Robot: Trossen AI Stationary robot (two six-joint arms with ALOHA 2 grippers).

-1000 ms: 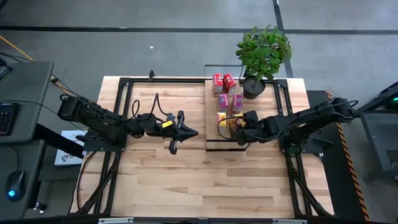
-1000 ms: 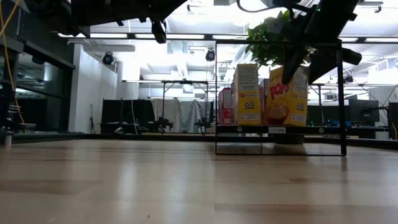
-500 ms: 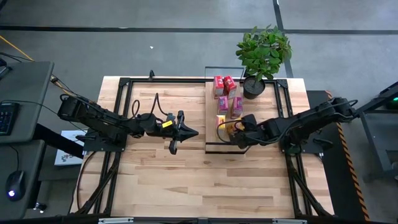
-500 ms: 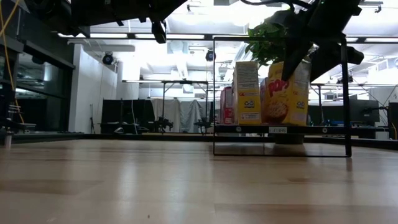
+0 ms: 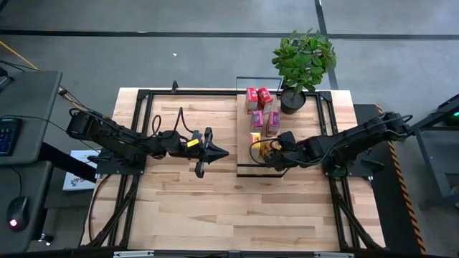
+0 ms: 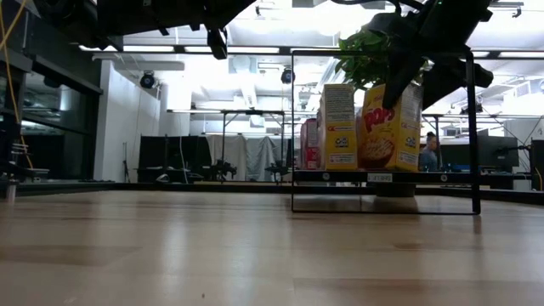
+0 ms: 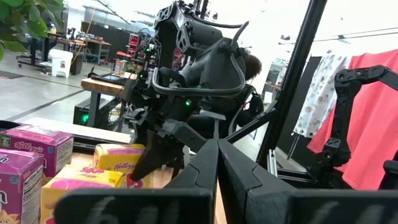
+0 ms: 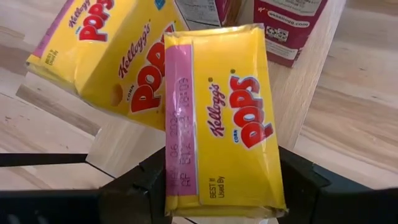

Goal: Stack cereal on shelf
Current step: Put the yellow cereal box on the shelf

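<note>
The shelf (image 5: 244, 163) is a narrow light-wood plank in a black frame, right of the table's centre. On it stand two red boxes (image 5: 257, 96), two pink-purple boxes (image 5: 264, 120) and one yellow box (image 5: 255, 136). My right gripper (image 5: 275, 152) is over the shelf's near end, shut on the second yellow box (image 8: 217, 112). My left gripper (image 5: 215, 152) is shut and empty, above the table's middle, left of the shelf. My right gripper pinches the yellow box between its two fingers (image 8: 298, 180), one on each broad face, near one end. The fingers come from above, slanting in from the table's right. The box hangs nearly upright (image 6: 389, 127); whether its lower end touches the shelf, I cannot tell.
A potted plant (image 5: 301, 61) stands at the shelf's far right corner. The shelf's thin black frame (image 6: 467, 127) rises around the boxes. Bare tabletop (image 5: 215, 208) lies left of and in front of the shelf. A person (image 6: 429, 151) shows far behind the table.
My right gripper has moved a little toward the table's near edge with the yellow box, which stays nearly upright over the shelf's near end.
</note>
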